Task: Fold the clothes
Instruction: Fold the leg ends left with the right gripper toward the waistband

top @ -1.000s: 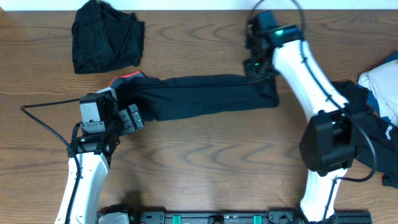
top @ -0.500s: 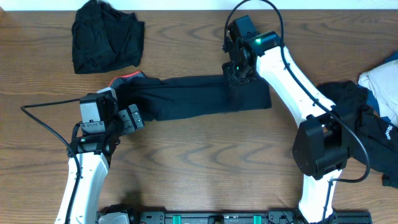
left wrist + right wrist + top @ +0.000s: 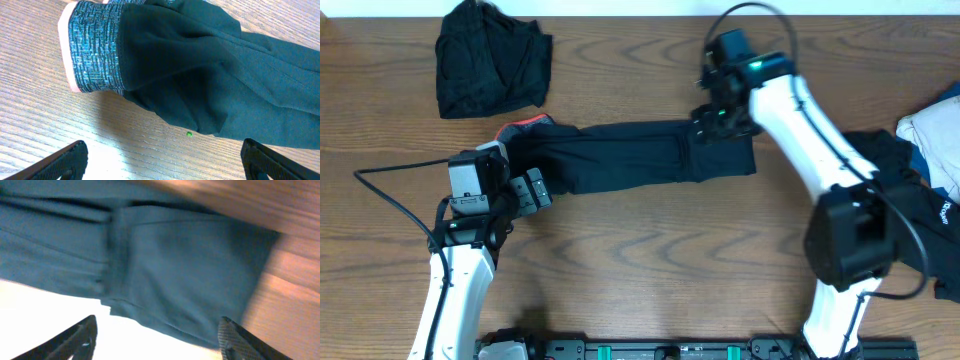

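**A:** So the black trousers (image 3: 620, 155) lie stretched along the surface (image 3: 650, 260), leg-end flap (image 3: 725, 158) doubled over. Hands holding anything?

**B:** Nope, left hand (image 3: 535, 190) and right hand (image 3: 713, 118) both gape empty. My worry: right hand hovers close, could snag that loose flap and unfold it.

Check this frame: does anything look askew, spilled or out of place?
Nothing damaged or spilled. The black trousers lie long across the table, only their right end folded back. The black garment at top left is bunched, not flat, and a mixed heap sits unsorted at the right edge.
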{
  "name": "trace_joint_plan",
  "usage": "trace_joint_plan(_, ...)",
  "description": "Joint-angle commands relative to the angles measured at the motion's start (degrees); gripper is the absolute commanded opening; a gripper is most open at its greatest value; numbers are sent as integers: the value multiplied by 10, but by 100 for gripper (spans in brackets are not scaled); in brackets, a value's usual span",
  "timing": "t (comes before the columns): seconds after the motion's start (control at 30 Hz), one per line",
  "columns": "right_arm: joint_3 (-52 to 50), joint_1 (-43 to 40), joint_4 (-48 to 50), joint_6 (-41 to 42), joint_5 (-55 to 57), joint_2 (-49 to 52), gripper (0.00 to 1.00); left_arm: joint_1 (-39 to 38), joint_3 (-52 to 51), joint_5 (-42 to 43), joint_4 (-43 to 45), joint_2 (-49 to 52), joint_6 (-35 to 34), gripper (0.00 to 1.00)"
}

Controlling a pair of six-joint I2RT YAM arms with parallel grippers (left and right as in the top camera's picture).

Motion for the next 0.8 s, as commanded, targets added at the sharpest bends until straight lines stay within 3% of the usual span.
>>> trace_joint_plan(0.0, 13, -56, -22, -61, 9, -30, 81, 0, 5, 7, -1, -4, 3, 98)
trace_joint_plan(0.17, -15, -108, -33, -115, -70, -8, 81, 0, 5, 7, -1, -4, 3, 98)
trace_joint_plan(0.4, -103, -134, 54, -161, -149, -3, 82, 0, 5, 7, -1, -4, 3, 98)
trace_joint_plan(0.77, -207, -135, 165, -135, -162, -3, 82, 0, 5, 7, -1, -4, 3, 98)
